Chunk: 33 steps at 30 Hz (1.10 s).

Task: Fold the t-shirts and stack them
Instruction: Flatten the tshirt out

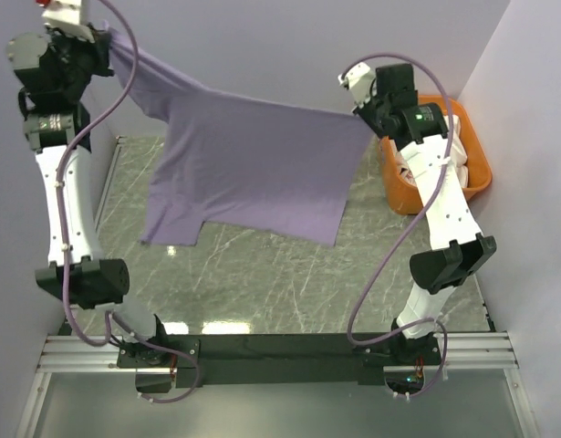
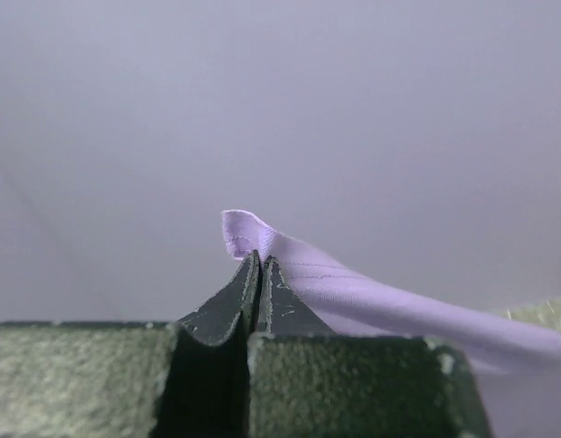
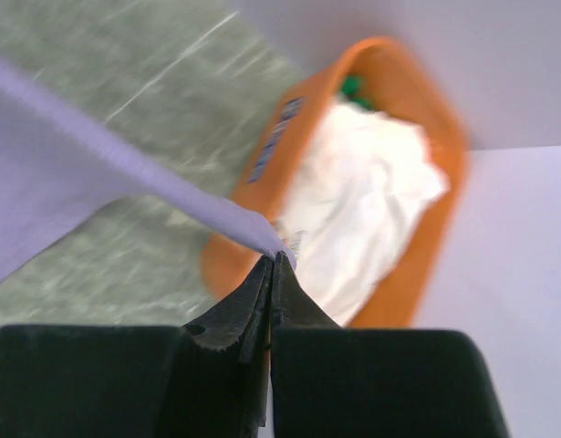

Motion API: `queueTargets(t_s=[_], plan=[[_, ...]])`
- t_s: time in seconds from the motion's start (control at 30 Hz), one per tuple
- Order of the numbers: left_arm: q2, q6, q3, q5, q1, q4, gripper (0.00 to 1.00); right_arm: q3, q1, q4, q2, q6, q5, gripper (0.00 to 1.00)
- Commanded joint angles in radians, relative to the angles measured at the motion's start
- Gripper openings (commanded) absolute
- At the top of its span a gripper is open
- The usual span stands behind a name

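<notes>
Lavender shirt [image 1: 244, 164] is off the table [image 1: 262, 283], hung in the air between the two arms and spread out wide. Its top edge runs from far upper left down to the right, fairly taut. The body hangs below that edge, with one sleeve at lower left. Can't tell whether the bottom hem touches the table.

Left gripper [image 1: 111, 41]: clenched on the shirt's left end, up high by the left wall. In the wrist view the jaws are pressed together, a small fold of lavender cloth pokes up past the tips, and the rest trails off to the right.

Right gripper [image 1: 358, 111]: clenched on the shirt's other end, sitting lower in the top view than the left one and just beside the tub [image 1: 476, 173]. In the wrist view the jaws are closed with cloth pinched right at the tips, stretching away to the left. That view is blurred.

White shirt [image 1: 458, 151]: crumpled inside the orange tub, filling most of it. The tub sits at the far right of the table against the right wall, behind the right arm. There's a label on its side and something small and green at its far end; can't tell what that is.

The table has a grey-green marble pattern. Purple cables loop along both arms.
</notes>
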Motion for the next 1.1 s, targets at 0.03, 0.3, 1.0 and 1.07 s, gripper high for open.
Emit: queueTargets(t_s=[0.03,0.3,1.0,1.07], plan=[[-0.141,-0.067,-0.097,-0.054,0.045,0.095,0.01,0.102,-0.01,0.081,-0.057,-0.071,0.141,0.0],[-0.413,-0.108,-0.249,-0.146,0.074,0.166,0.0,-0.098,0.028,0.314,-0.342,-0.124,0.202,0.0],[-0.826,-0.137,-0.126,-0.219,0.074,-0.11,0.01,-0.239,0.082,0.627,-0.775,-0.355,0.318,0.0],[-0.822,-0.128,-0.147,-0.229,0.074,-0.159,0.01,-0.319,0.084,0.666,-0.775,-0.383,0.301,0.0]])
